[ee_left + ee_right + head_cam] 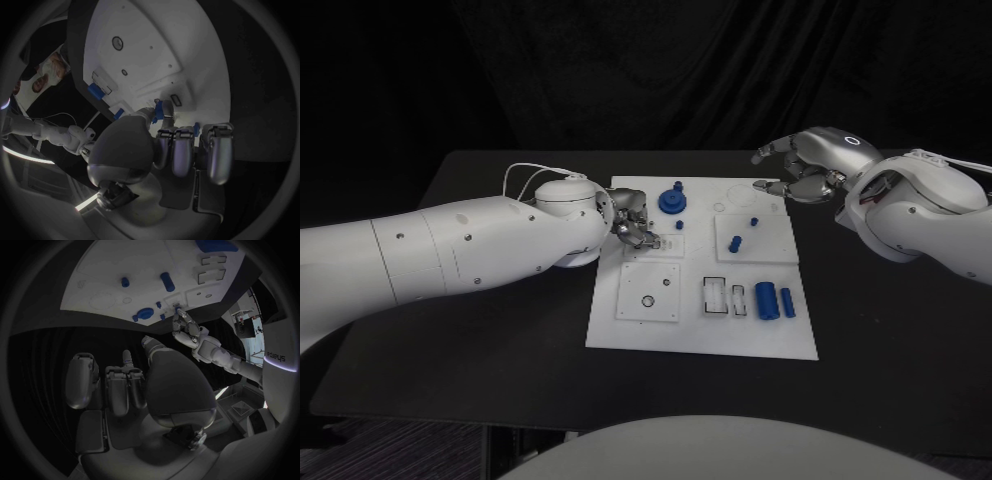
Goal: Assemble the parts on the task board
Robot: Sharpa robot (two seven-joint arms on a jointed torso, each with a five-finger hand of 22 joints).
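The white task board [704,325] lies mid-table. Blue parts on it: a round knob with a peg [674,202] at the far left, a short peg [736,241], a tiny stud [754,221], and a large cylinder [766,299] beside a thinner one [788,302]. My left hand [629,222] hovers at the board's left edge by the knob. Its fingers are curled, and its thumb and a finger pinch a small blue part [159,114] over the board [144,45]. My right hand [798,170] hovers above the far right corner, fingers apart and holding nothing.
Square white sub-plates [649,292] and two small rectangular slots [715,293] are set into the board. Black table [488,340] surrounds the board on all sides. A dark curtain stands behind the table's far edge.
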